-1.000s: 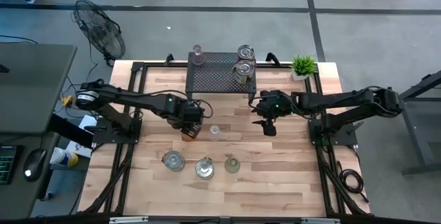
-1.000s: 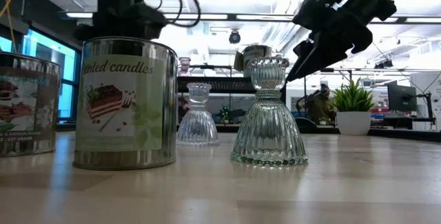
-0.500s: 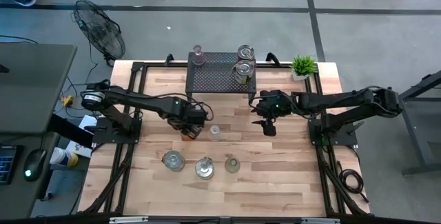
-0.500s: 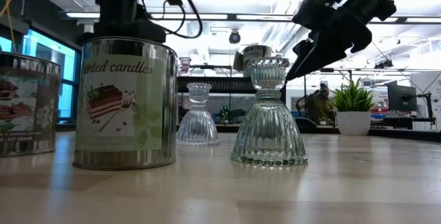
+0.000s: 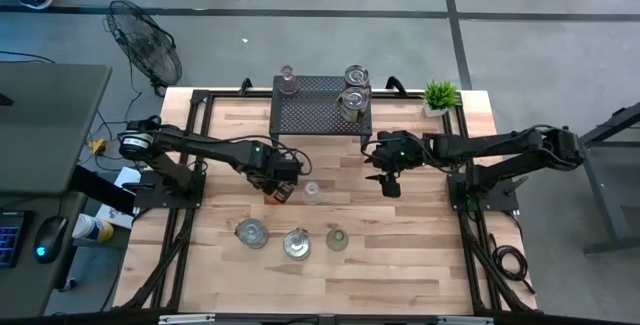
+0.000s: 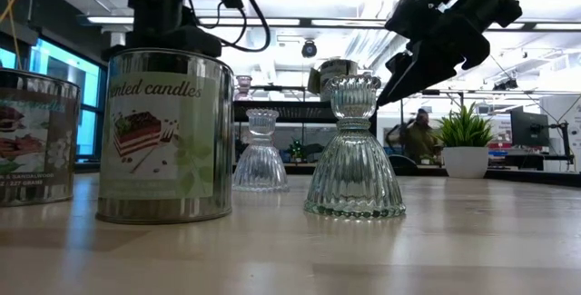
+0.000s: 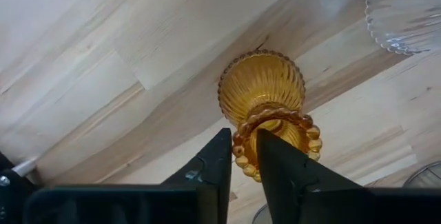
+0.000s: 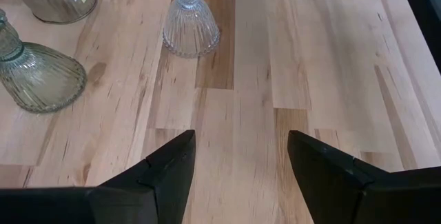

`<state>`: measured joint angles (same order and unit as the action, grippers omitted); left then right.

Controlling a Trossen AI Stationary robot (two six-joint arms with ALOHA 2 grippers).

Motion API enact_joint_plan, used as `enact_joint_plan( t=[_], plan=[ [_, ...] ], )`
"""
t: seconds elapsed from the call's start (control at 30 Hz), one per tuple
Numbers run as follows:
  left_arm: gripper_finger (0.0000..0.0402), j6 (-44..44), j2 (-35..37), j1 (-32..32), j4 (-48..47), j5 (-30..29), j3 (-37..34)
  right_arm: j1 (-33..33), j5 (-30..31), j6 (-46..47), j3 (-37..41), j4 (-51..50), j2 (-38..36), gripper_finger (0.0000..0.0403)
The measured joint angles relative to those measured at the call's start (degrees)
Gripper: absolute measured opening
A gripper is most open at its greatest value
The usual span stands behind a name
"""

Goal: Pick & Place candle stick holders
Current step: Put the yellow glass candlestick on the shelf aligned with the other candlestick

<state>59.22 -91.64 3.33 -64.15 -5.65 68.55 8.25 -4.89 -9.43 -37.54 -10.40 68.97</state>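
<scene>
Wooden table point(image 5: 420, 255) planks run under both arms. Since a moment ago, almost nothing has moved. The left gripper point(image 7: 240, 156) sits low near the table's middle, its fingers pinched on the rim of the amber holder point(image 7: 265, 94), which stands on the wood. Just beside it stands a clear holder point(image 5: 312, 192). The right gripper point(image 8: 238, 156) hangs above the table with its fingers wide apart.
</scene>
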Motion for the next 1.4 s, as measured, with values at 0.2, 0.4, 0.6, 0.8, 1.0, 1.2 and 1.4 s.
enact_joint_plan(
  t=[0.2,0.4,0.6,0.8,1.0,1.2,1.4],
  plan=[
    [0.0023,-0.9,0.1,0.0,0.4,0.0,0.1,0.0,0.0,0.1,0.0,0.0,0.0,0.0224],
    [0.001,-3.1,0.2,0.0,0.6,0.3,0.2,0.0,0.0,0.2,0.0,0.0,0.0,0.0224],
    [0.0003,-5.6,0.1,0.0,-0.7,0.3,2.8,0.0,0.0,0.3,0.0,0.0,0.0,0.0224],
    [0.0,-7.6,0.0,0.0,-2.1,-2.5,7.6,0.0,0.0,0.4,0.0,-0.1,0.0,0.0224],
    [0.0,-8.0,0.0,0.0,-2.6,-2.4,8.5,0.0,0.0,0.4,0.0,-0.1,0.0,0.0224],
    [0.0,-8.0,0.0,0.0,-2.9,-2.0,8.5,0.0,0.0,0.4,0.0,-0.3,0.0,0.0224],
    [0.0,-8.2,0.0,0.0,-3.5,-1.3,8.9,0.0,0.0,0.4,0.0,-0.3,0.0,0.0224]
  ],
)
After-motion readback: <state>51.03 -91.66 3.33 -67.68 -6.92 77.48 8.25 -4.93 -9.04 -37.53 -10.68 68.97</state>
